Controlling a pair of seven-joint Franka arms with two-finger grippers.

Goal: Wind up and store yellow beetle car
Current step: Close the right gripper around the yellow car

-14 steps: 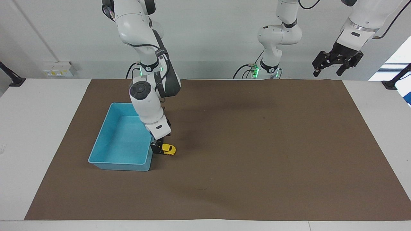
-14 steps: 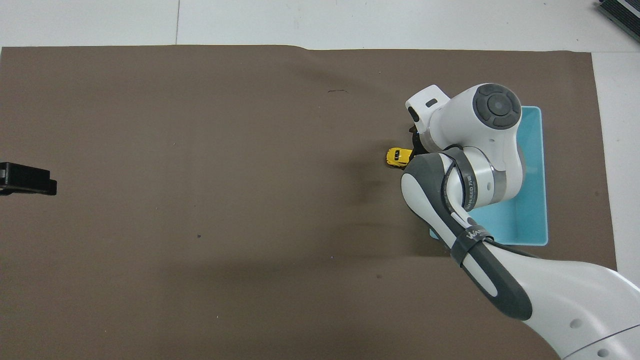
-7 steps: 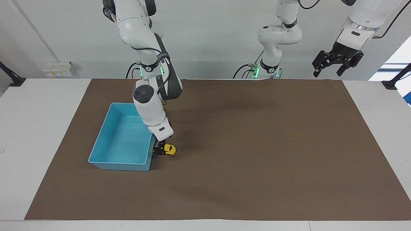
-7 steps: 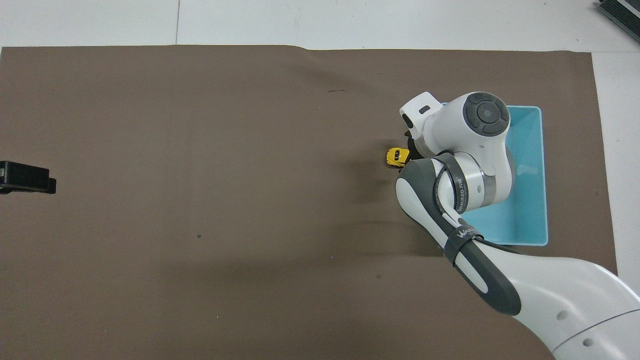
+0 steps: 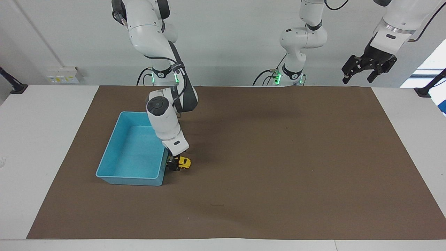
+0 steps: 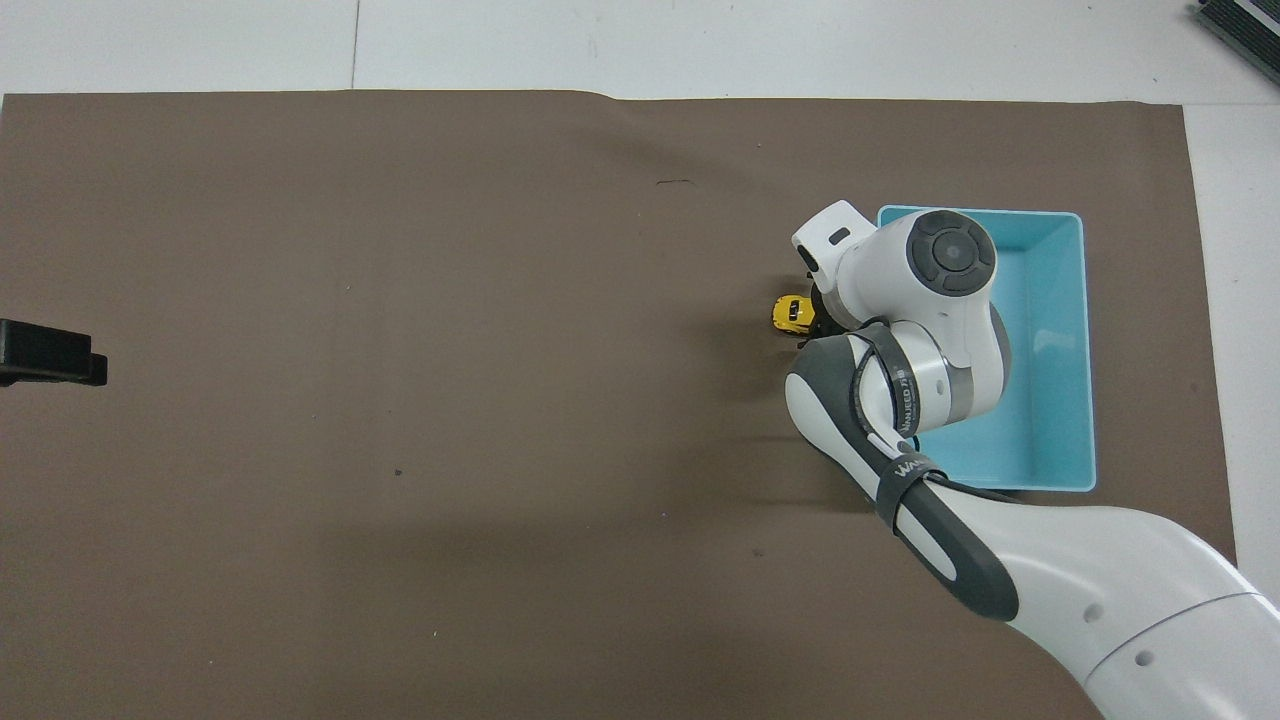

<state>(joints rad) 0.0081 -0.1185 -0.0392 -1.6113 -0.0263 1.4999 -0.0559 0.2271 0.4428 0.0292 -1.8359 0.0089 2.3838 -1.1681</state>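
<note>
The yellow beetle car (image 5: 184,162) stands on the brown mat right beside the blue bin (image 5: 129,180), at the bin's corner farther from the robots; it also shows in the overhead view (image 6: 789,312). My right gripper (image 5: 174,164) is down at mat level, open around the end of the car that faces the bin. In the overhead view the wrist hides its fingers. My left gripper (image 5: 368,68) waits open, raised high at the left arm's end of the table, and its tip shows in the overhead view (image 6: 50,352).
The blue bin (image 6: 1085,350) is empty and lies toward the right arm's end of the table. The brown mat (image 5: 278,167) covers most of the table. The right arm's wrist and forearm hang over part of the bin.
The right gripper has come down a little. The car has barely shifted on the mat. The left gripper has stayed raised.
</note>
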